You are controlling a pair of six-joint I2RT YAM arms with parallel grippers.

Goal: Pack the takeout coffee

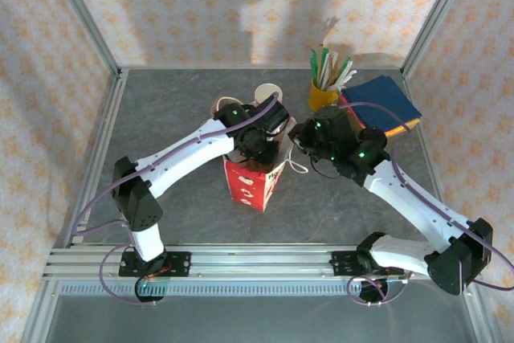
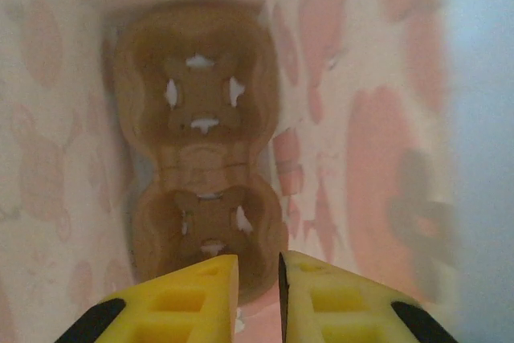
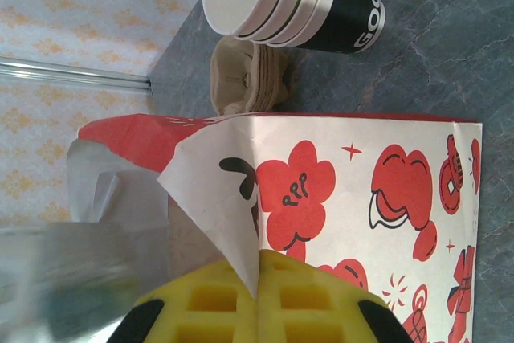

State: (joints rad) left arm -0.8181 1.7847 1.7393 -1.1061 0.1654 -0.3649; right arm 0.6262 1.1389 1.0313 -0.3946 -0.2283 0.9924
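Top view: left arm (image 1: 193, 150) is reaching down into the mouth of the red-and-white paper bag (image 1: 255, 186) standing mid-table; right gripper (image 1: 295, 146) is pinching the bag's right rim. The takeout coffee (image 1: 267, 94) is standing just beyond the bag's far side, outside it, not yet packed. Counting here: one bag, one yellow mug of sticks (image 1: 324, 95) at far right, one flat stack of blue and yellow sheets (image 1: 381, 102) beside it. Left wrist view: left gripper (image 2: 259, 295) is hanging inside the bag, its yellow fingers nearly together with a thin slit between them, gripping nothing. Below it one brown pulp carrier (image 2: 201, 142) is lying on the bag floor, two wells, both empty. Right wrist view: the right fingers are pressing shut on a white flap of the bag's rim. The coffee (image 3: 297, 2) is showing as nested cups, four rims as far as I am counting, white above, black below, the top one looking empty. More brown carriers (image 3: 249, 78) are sitting next to the cups, just beside the bag, number not clear. Judging: the paper cup is going to be light, thin-walled, easy to crush, somewhat slick on the glossy black part, and the nested ones may be clinging together. The best hold is looking like a gentle pinch across the upper wall just under the rolled rim, where it is stiffest
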